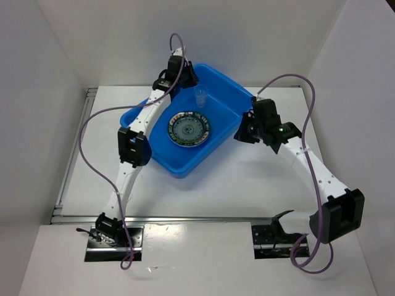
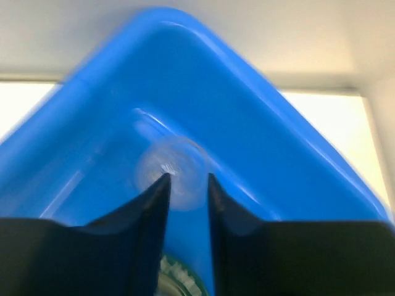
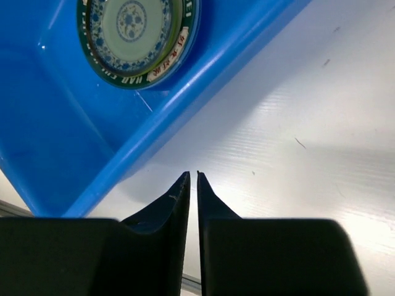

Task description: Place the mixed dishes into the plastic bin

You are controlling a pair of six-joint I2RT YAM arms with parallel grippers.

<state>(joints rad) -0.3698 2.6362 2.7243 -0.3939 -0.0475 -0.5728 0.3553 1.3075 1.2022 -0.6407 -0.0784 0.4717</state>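
Observation:
The blue plastic bin sits mid-table. A stack of plates lies inside it, topped by the small dark teal patterned saucer, which also shows in the right wrist view. A small clear cup stands upright in the bin's far corner. My left gripper hovers over the bin's back rim. In the left wrist view it is open and empty, with the cup just beyond its tips. My right gripper is by the bin's right wall; in its wrist view it is shut and empty over the table.
The bin's wall is close on the left of the right gripper's fingers. White walls enclose the table on the left, back and right. A metal rail runs along the table's left and near edges.

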